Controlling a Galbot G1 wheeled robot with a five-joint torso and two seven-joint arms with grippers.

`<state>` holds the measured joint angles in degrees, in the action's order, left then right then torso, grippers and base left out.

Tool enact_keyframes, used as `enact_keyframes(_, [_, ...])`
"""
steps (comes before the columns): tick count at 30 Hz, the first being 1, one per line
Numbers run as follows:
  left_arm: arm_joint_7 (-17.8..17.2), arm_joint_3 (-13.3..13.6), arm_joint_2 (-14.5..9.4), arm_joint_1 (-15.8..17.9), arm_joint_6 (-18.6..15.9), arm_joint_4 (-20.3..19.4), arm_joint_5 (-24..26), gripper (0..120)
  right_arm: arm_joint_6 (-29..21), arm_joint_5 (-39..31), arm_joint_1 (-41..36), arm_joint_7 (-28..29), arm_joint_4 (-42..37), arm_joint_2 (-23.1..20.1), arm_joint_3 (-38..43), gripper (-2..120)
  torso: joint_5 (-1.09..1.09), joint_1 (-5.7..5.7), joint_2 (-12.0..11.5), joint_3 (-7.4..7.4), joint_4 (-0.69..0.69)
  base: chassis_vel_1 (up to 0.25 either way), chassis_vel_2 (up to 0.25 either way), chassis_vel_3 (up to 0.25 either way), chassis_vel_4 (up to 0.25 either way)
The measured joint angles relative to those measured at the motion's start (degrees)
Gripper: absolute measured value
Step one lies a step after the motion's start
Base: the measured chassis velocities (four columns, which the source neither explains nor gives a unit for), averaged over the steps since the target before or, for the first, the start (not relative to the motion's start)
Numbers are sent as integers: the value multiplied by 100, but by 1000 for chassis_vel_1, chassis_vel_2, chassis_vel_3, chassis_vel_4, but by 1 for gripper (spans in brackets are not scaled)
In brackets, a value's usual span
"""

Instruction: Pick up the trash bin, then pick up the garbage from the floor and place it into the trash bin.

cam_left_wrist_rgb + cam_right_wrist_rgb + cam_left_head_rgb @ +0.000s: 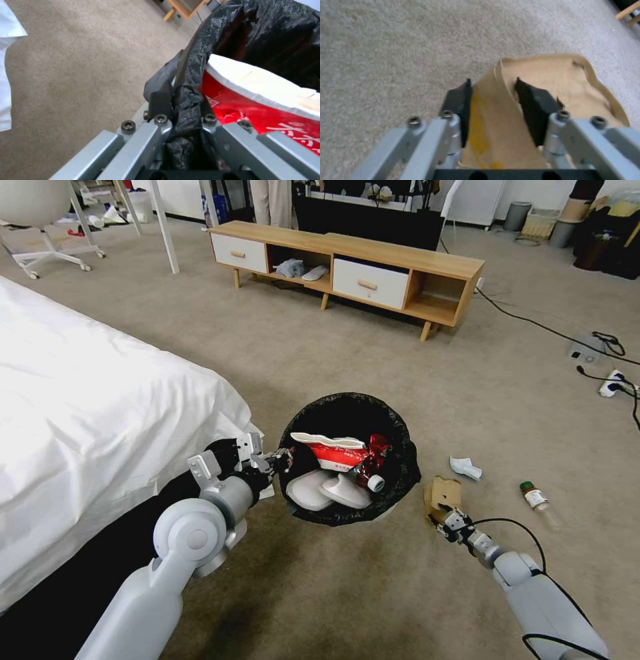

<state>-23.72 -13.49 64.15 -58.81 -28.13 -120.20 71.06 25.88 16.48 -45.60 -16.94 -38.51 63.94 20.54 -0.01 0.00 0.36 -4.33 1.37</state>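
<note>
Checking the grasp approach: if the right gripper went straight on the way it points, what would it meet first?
The brown paper bag: the right gripper already has a fold of it between its open fingers, so it would likely push deeper into the bag, then the carpet.

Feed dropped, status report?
Left gripper clamps trash bin rim. Right gripper straddles paper bag, not shut. Tissue, bottle on floor.
</note>
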Motion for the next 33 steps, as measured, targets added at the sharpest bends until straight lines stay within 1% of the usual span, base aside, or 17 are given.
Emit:
enact_keyframes(1, [0,-1,1,-2,0,-9,0,3,5,-14,1,1,2,10,8,27,0,0,0,0,0,0,0,0,0])
enact_keyframes(2, [0,-1,1,-2,0,-9,0,3,5,-14,1,1,2,10,8,27,0,0,0,0,0,0,0,0,0])
enact_keyframes(4, [0,-4,1,-17,0,-22,0,3,27,-52,6,0,11,29,27,14,-1,0,0,0,0,0,0,0,0])
enact_keyframes(5, [0,-4,1,-17,0,-22,0,3,27,-52,6,0,11,29,27,14,-1,0,0,0,0,0,0,0,0])
enact_keyframes(6, [0,-8,0,-18,0,-22,0,3,40,-74,2,-3,12,29,27,9,-1,0,0,0,0,0,0,0,0])
enact_keyframes(7, [0,-8,0,-18,0,-22,0,3,40,-74,2,-3,12,29,27,9,-1,0,0,0,0,0,0,0,0])
enact_keyframes(8, [0,-10,1,-18,0,-22,0,3,55,-86,-4,-6,11,28,24,2,1,0,0,0,0,0,0,0,0])
enact_keyframes(9, [-1,-4,10,-24,0,-23,-2,3,70,-105,4,-17,18,35,16,0,0,0,0,-1,1,0,0,0,0])
enact_keyframes(22, [-3,4,5,-24,8,-11,-8,3,98,-208,31,-18,22,120,27,0,1,0,0,-1,0,0,0,0,0])
enact_keyframes(25, [-3,4,2,-22,9,-8,-9,3,103,-221,30,-23,-17,124,64,0,4,0,0,-1,-2,0,0,0,0])
enact_keyframes(26, [-3,4,2,-19,10,-5,-9,3,115,-250,12,-25,-106,108,112,0,6,0,0,-1,-4,0,0,0,0])
enact_keyframes(27, [-3,4,2,-19,10,-5,-9,3,115,-250,12,-25,-106,108,112,0,6,0,0,-1,-4,0,0,0,0])
enact_keyframes(29, [-15,4,5,-14,14,-3,-8,3,121,-358,-91,-23,-351,3,235,0,3,0,0,-1,-4,0,0,0,0])
enact_keyframes(30, [-21,5,5,-13,15,-3,-8,3,111,-471,-199,-14,-575,-108,307,0,4,0,0,-1,-1,0,0,0,0])
enact_keyframes(33, [-25,8,6,-13,16,-3,-7,3,96,-592,-305,-6,-792,-210,371,0,3,0,0,-1,0,0,0,0,0])
